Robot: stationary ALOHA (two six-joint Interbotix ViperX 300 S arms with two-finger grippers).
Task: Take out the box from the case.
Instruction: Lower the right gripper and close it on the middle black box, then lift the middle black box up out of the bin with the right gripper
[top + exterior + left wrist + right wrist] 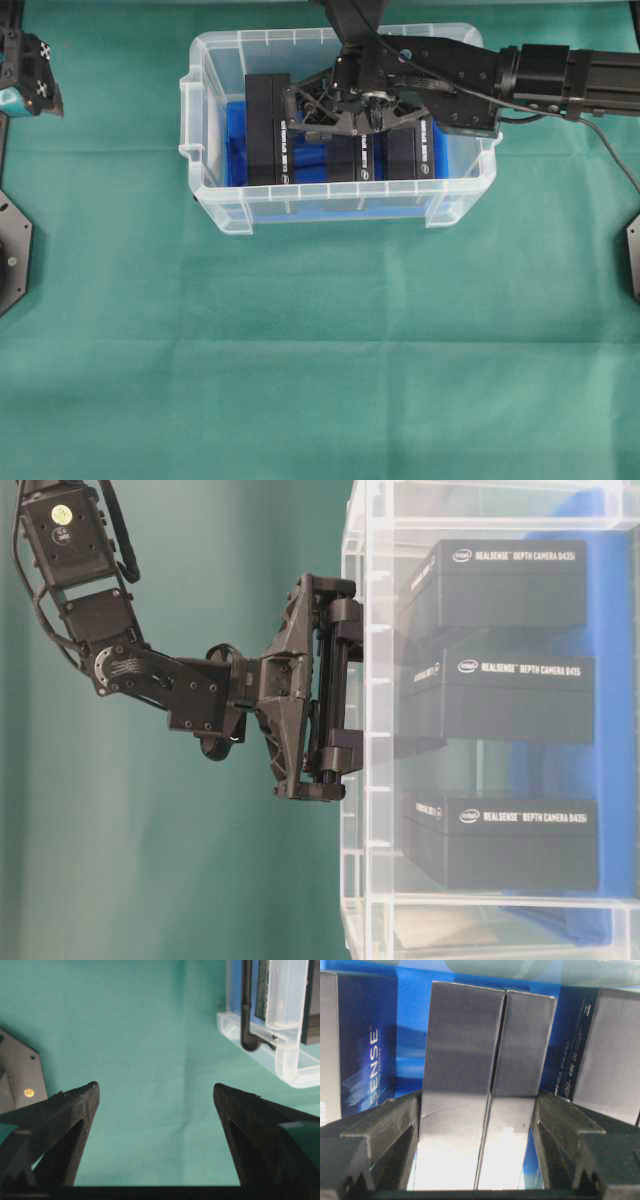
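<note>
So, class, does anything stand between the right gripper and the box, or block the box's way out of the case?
Nothing visible. The right gripper has its jaws pressed on a single box, and the case is open above it.

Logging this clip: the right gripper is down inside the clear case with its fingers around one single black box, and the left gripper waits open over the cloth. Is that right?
Yes. The right gripper is in the case, and its fingers bracket one single black box; the right wrist view shows the seam of its lid. The left gripper is open over the cloth, as stated.
</note>
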